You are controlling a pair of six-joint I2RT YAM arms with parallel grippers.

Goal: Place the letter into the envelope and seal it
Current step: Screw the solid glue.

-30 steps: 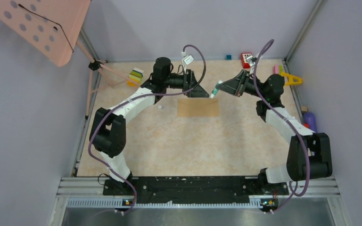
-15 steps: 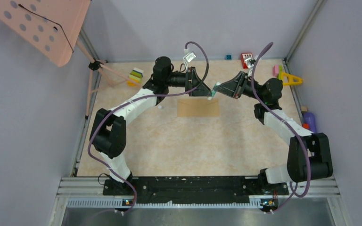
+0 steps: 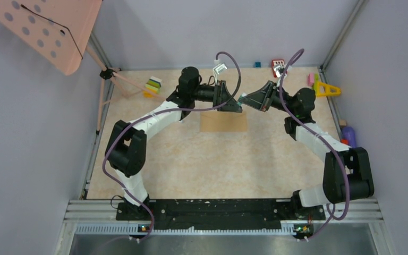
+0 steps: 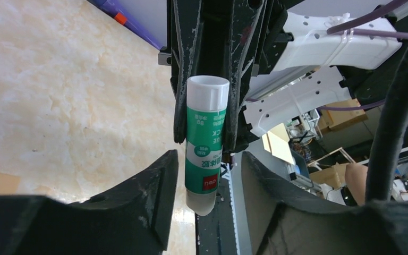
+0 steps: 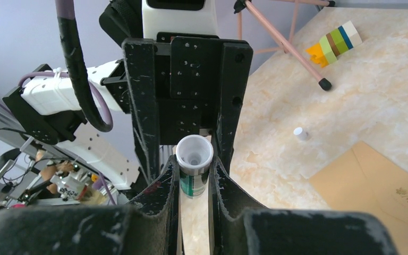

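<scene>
The tan envelope lies flat on the table below both grippers; its corner also shows in the right wrist view. The letter is out of view. Raised over the envelope's far edge, my right gripper is shut on a green-and-white glue stick. My left gripper faces it, open. Its jaws stand on either side of the glue stick's pale free end, with a gap on each side.
A small white cap lies on the table left of the envelope. A pink perforated stand on a tripod fills the far left. Coloured blocks, a red item, a yellow clamp and a purple bottle line the edges.
My left gripper has moved right to meet the right gripper, and its jaws have narrowed round the glue stick's free end. The right gripper has shifted slightly left, still holding the stick.
</scene>
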